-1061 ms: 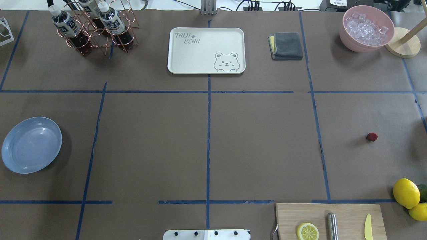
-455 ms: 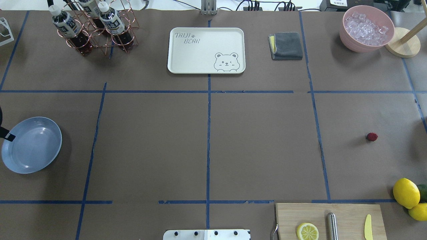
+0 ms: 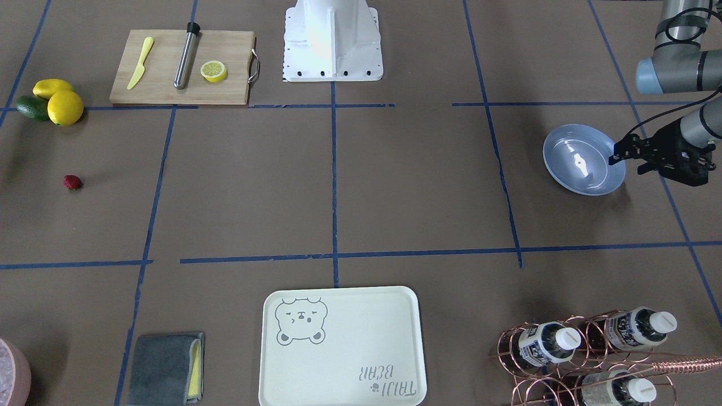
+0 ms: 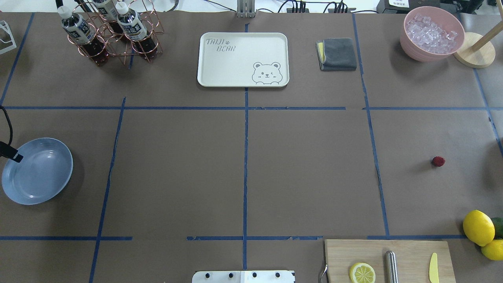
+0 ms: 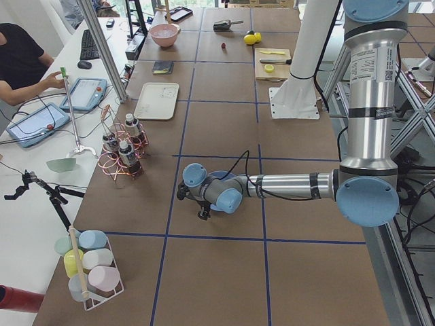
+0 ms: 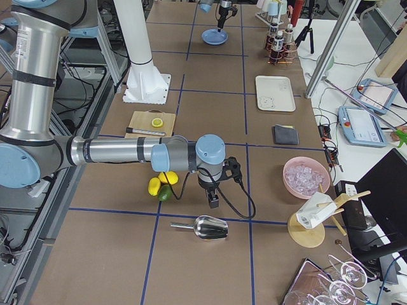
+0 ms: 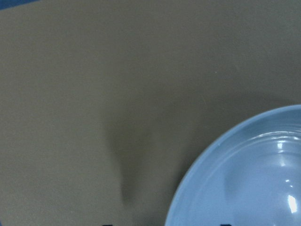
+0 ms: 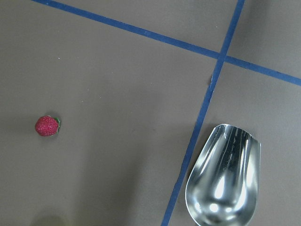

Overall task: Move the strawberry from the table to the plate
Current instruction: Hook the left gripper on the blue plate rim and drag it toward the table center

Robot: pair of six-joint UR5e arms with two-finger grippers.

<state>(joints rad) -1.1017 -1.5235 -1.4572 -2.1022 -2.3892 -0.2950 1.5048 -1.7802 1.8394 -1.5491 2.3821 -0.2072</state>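
The strawberry (image 4: pixel 438 161) is a tiny dark-red berry lying alone on the brown table (image 4: pixel 306 169) at the right; it also shows as the strawberry (image 3: pixel 72 181) and, left of centre in the right wrist view, the strawberry (image 8: pixel 47 126). The light-blue plate (image 4: pixel 37 171) sits at the far left and holds nothing. My left gripper (image 3: pixel 627 162) hovers at the rim of the plate (image 3: pixel 584 159), its fingers apart and holding nothing. My right gripper (image 6: pixel 213 202) hangs over the table near the lemons; it is open.
A metal scoop (image 8: pixel 223 174) lies right of the strawberry. Lemons and an avocado (image 4: pixel 481 230) sit near a cutting board (image 4: pixel 387 259) with a lemon half. At the far side stand a bear tray (image 4: pixel 243 59), grey cloth (image 4: pixel 337 54), ice bowl (image 4: pixel 431 33) and bottle rack (image 4: pixel 112 33).
My left gripper has come into the overhead view from the left edge and now reaches over the plate's left rim. The strawberry and plate have not moved.
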